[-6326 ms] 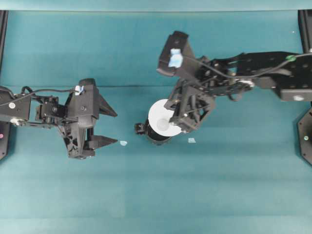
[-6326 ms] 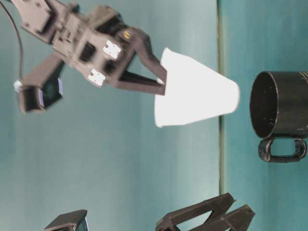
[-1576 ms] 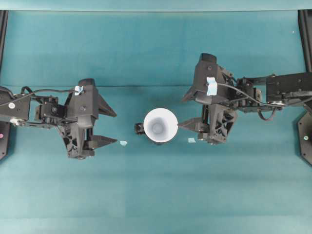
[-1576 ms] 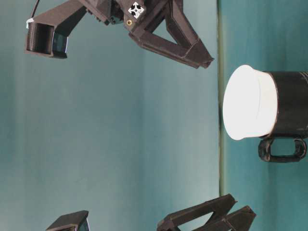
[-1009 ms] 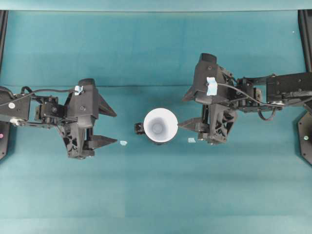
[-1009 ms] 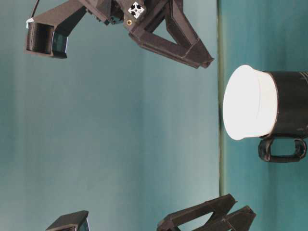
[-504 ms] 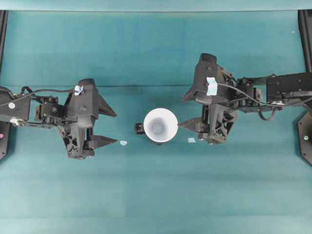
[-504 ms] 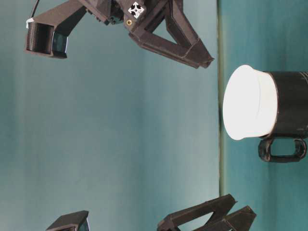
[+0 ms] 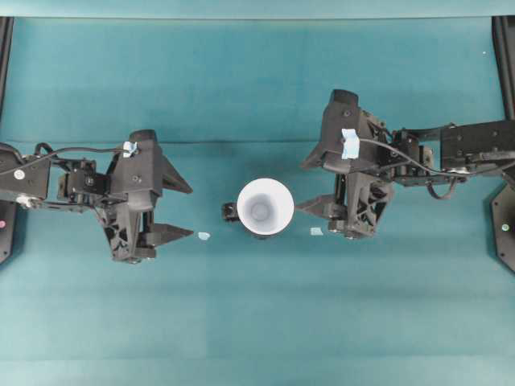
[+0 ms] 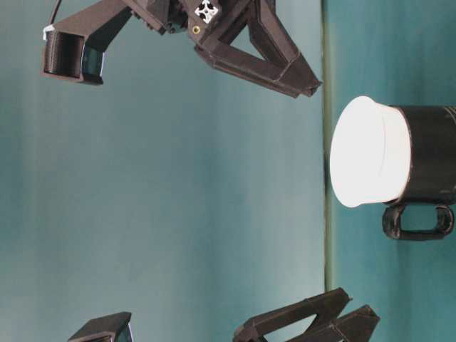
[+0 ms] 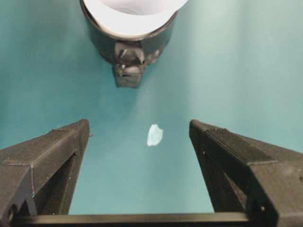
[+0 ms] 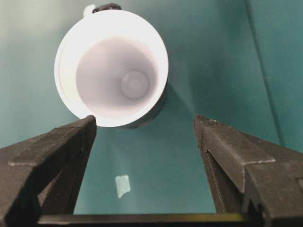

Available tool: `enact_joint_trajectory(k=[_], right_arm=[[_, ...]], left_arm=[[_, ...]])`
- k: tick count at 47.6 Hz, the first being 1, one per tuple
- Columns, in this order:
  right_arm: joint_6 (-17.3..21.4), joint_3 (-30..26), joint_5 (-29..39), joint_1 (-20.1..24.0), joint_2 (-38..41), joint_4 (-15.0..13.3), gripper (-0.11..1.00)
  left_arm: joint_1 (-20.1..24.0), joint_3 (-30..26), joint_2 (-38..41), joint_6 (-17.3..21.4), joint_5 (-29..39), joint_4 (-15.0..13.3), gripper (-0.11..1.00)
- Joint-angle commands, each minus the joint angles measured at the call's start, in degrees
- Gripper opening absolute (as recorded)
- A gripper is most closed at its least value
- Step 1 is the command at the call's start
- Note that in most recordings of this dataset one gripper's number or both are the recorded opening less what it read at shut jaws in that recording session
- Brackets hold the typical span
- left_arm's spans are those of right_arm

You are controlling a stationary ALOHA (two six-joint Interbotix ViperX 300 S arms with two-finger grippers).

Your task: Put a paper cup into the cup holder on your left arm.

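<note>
- Your paper cup (image 9: 265, 207) sits inside the cup holder (image 10: 427, 158), which stands on the teal table (image 9: 257, 322) between the two arms; its upper part and wide white rim stand proud of the black wall; judged from this, the placement is done.
- Your right gripper (image 9: 310, 183) is spread wide and carries nothing; one fingertip lies just beside the cup's rim, whether touching I cannot tell; clearing that arm away is, in my judgement, all that could remain.
- Your left gripper (image 9: 187, 211) is likewise spread and empty, well apart from the holder.
- The table-level view alone shows how deep the cup is seated and the holder's looped handle (image 10: 417, 221); the overhead view hides the holder almost wholly under the rim.
- The right wrist view and the overhead view show the cup's interior down to its base, empty.
- The left wrist view shows the handle facing that gripper; a pale scrap (image 11: 154, 135) lies on the table between them.
</note>
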Motion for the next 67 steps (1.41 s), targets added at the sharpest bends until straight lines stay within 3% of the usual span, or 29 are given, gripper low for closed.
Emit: enact_joint_trajectory(k=[1, 67], right_arm=[[0.00, -0.44, -0.70, 0.35, -1.05, -0.09, 0.87], [-0.53, 1.05, -0.09, 1.23, -2.02, -0.44, 0.86]], left_arm=[[-0.44, -0.44, -0.44, 0.09, -0.26, 0.00, 0.91], [-0.79, -0.18, -0.97, -0.09, -0.97, 0.00, 0.91]])
